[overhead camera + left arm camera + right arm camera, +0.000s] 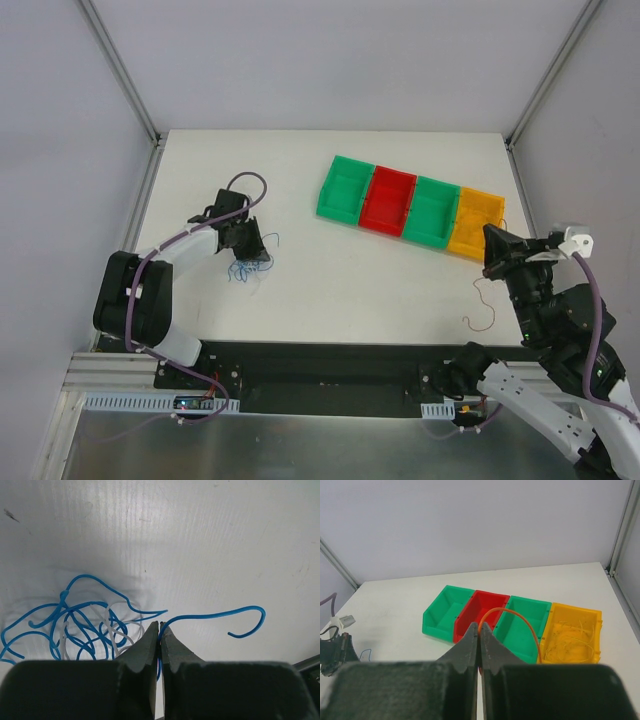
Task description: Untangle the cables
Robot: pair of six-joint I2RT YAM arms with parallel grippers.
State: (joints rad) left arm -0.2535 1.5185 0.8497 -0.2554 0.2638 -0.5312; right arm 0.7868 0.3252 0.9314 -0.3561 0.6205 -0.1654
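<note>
Left gripper [245, 240] sits low on the blue tangle [245, 270] and right gripper [492, 250] is lifted near the yellow bin [478, 222], trailing a red strand [490, 310]; left wrist shows jaws pressed on one blue strand [210, 615], probably to draw it free; right wrist shows jaws pinching the red strand, likely bound for a bin.

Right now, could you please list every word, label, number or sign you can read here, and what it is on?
None can be read in any view.
The four bins, the table, the blue cable and the orange-red cable show no marking.
Parts on the rail by the arm bases are too small to tell.
</note>
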